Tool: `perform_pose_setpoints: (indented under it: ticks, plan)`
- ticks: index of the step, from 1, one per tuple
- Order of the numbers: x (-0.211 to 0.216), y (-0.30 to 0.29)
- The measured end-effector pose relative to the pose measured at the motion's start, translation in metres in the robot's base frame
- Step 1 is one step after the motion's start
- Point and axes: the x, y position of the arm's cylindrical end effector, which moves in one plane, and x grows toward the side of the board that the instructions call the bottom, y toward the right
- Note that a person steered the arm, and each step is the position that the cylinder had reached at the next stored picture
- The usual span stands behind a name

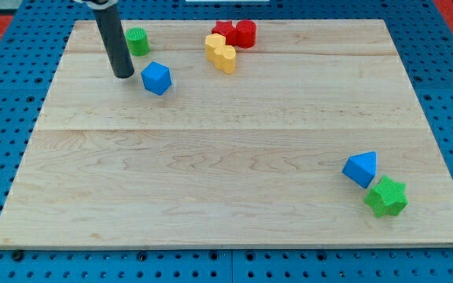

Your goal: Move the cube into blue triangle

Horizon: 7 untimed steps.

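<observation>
A blue cube [156, 78] sits on the wooden board [234, 157] at the view's upper left. A blue triangle [361, 168] lies far off at the view's lower right. My tip [123, 75] rests on the board just left of the blue cube, a small gap apart. The dark rod rises from it to the view's top edge.
A green cylinder [137, 41] stands just above and right of my tip. A red star [226, 32] and a red cylinder [245, 33] sit at the top centre, with yellow blocks [220, 53] below them. A green star [387, 197] touches the blue triangle's lower right.
</observation>
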Motion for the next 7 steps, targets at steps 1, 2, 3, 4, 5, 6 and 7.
perform_pose_setpoints:
  ticks: [1, 2, 3, 4, 5, 6, 7]
  plan:
    - [0.011, 0.062]
    - [0.078, 0.125]
    - [0.134, 0.183]
    - [0.172, 0.234]
    - [0.188, 0.298]
    - [0.200, 0.315]
    - [0.175, 0.235]
